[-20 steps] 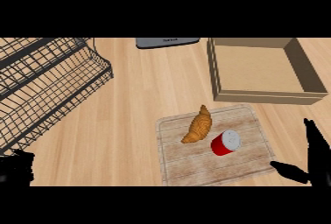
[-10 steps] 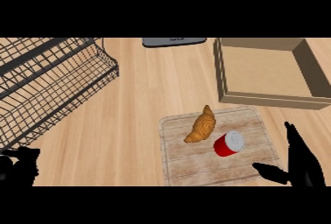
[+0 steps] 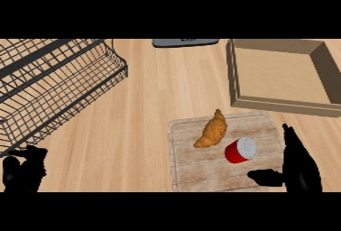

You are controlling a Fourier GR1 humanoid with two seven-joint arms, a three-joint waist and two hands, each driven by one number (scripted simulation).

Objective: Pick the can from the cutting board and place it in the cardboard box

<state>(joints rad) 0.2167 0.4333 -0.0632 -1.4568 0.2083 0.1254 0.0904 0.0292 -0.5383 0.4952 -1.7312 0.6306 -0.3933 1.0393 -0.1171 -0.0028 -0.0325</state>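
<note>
Hovering with fingers straight and thumb spread, the black right hand (image 3: 300, 170) has the red cylindrical can (image 3: 240, 150) just to its left on the pale wooden cutting board (image 3: 193, 168).

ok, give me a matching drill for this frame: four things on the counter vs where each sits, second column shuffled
Things:
1. can
2. croissant
3. cardboard box
4. wire rack

Places:
A. far left of the counter
B. upper right, beyond the cutting board
C. on the cutting board, left part
D. on the cutting board, nearest the right hand

Pairs: 1-D, 2-C, 3-B, 4-A
</note>
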